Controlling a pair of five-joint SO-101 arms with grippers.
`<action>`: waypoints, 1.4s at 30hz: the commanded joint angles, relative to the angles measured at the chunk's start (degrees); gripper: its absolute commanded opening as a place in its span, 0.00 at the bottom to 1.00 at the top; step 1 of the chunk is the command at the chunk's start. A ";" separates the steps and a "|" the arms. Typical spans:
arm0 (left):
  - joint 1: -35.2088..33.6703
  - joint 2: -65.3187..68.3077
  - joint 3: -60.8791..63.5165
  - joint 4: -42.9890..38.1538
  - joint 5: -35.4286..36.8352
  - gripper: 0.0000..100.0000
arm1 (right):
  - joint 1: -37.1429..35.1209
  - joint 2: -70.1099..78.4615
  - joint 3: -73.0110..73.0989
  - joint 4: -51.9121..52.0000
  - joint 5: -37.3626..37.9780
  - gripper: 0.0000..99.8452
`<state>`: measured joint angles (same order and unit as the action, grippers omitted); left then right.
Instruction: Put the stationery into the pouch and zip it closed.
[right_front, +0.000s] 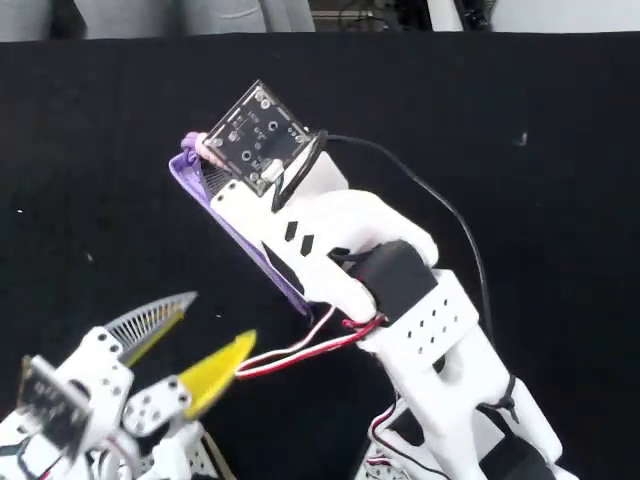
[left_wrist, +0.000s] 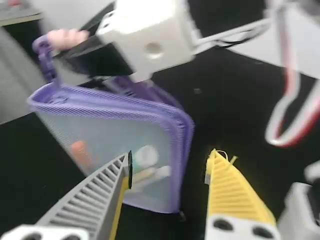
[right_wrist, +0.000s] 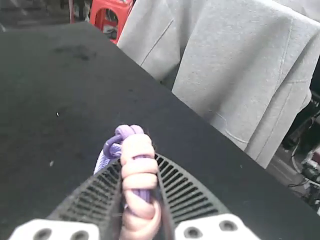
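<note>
Right hand (right_wrist: 138, 160): fingers pressed together on the pink pull (left_wrist: 67, 37) and its purple loop (right_wrist: 125, 132), at one corner of the pouch.
Why that hold: the pull is the only part that drives the zip, so pinching it lets the arm draw the slider along the pouch edge.
Pouch (left_wrist: 115, 130): purple with see-through mesh sides, hanging in the air from the right hand, its far end running under that arm in the high view.
Zip: I cannot tell whether it is drawn fully to its end.
Stationery: already inside the pouch; an orange piece (left_wrist: 80, 150) and a round white piece (left_wrist: 146, 156) show through the mesh, low down.
Left hand (left_wrist: 170, 155): fingers spread apart, holding nothing, just beside the pouch's lower corner, the end opposite the pull.
Why there: likely placed to brace the pouch so it does not drag when the pull is drawn.
Desk (right_front: 500, 120): black, lying under and around the pouch.
Step, as judged: filling done, zipping in hand.
</note>
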<state>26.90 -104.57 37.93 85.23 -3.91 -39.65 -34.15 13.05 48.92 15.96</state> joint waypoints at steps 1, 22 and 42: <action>-8.84 0.09 2.33 -3.34 0.62 0.25 | -1.49 0.04 0.92 -3.16 -1.14 0.01; -9.63 0.09 23.60 -26.46 4.48 0.25 | -2.81 -0.57 4.53 -4.92 -1.14 0.01; -36.35 0.09 31.25 -28.66 6.24 0.25 | -1.76 -4.97 4.79 -2.64 -0.79 0.01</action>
<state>-3.78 -104.48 69.85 55.96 1.80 -41.85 -37.23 18.24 46.29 15.25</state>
